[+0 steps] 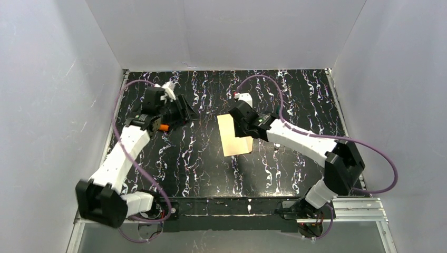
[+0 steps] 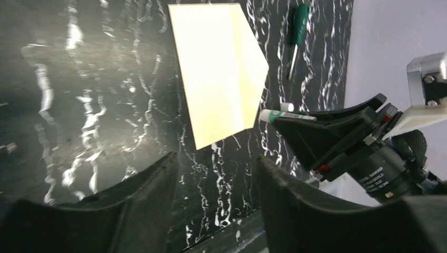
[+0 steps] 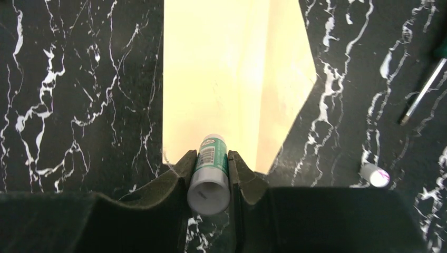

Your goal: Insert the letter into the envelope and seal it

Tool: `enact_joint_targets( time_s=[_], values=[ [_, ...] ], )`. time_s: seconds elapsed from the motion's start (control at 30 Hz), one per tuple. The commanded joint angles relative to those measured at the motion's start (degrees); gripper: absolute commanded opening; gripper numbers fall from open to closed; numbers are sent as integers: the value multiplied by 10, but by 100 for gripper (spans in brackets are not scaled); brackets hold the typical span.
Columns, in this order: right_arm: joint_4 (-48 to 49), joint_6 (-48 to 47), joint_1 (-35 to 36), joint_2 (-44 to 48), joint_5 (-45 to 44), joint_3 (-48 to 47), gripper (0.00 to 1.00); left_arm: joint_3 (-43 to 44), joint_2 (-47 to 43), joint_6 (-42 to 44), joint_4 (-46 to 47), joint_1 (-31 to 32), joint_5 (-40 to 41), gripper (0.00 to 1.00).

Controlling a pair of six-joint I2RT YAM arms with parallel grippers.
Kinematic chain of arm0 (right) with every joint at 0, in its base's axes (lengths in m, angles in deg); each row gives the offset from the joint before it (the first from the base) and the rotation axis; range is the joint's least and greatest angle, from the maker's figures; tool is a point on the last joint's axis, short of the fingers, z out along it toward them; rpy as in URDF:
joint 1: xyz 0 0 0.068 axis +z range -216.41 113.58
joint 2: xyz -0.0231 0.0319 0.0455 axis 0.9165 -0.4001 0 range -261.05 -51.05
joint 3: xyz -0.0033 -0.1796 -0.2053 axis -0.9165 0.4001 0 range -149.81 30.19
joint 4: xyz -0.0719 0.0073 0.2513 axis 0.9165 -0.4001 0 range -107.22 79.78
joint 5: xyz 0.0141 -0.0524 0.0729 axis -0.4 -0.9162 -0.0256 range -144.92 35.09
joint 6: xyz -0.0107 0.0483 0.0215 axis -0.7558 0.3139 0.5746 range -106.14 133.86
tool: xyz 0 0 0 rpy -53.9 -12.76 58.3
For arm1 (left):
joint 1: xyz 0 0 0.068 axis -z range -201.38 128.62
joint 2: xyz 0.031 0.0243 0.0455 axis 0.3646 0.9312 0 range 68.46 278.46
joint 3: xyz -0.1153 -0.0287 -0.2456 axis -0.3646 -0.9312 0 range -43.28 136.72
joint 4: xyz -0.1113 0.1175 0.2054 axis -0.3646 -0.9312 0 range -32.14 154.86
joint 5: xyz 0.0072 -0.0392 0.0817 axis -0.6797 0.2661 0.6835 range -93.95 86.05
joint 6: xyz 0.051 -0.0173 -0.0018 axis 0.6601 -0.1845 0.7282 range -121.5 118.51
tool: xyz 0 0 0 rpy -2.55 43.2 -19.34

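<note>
Your right tool point(image 3: 210, 161) pinches a green-and-white glue stick point(image 3: 210, 176) over the cream-yellow paper envelope point(image 3: 226, 68). Your left tool point(image 2: 216, 179) stands spread.

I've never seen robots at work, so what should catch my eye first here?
The pale yellow envelope glows against the black marbled table, lying flat near the middle with its pointed flap spread open. The right gripper pinches a green-and-white glue stick just over its edge, while the left gripper hangs open and empty off to the left.
</note>
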Motion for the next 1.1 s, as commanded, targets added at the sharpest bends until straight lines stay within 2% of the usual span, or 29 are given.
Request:
enact_joint_targets(
  time_s=[0.0,0.1,0.23,0.33,0.4,0.5,0.63,0.9,1.07],
  values=[
    [84,21,-9,-34,-4,8,1,-11,125,-65,122,7,-143,47],
    [107,11,-28,-66,15,6,1,40,228,-85,148,13,-183,39],
    [137,2,-59,-97,54,4,1,113,341,-103,173,22,-194,36],
    [136,-5,-68,-121,70,-6,1,147,407,-137,217,27,-210,33],
    [143,-5,-69,-135,86,-6,1,160,441,-155,245,33,-214,27],
    [143,-2,-69,-153,98,-14,1,182,484,-149,235,41,-195,24],
    [141,-3,-69,-152,90,-19,1,193,522,-157,247,48,-205,21],
    [133,-15,-69,-177,97,-28,1,183,558,-149,235,58,-175,18],
    [148,-39,-65,-185,82,-16,1,181,572,-131,188,62,-142,18]
  ],
)
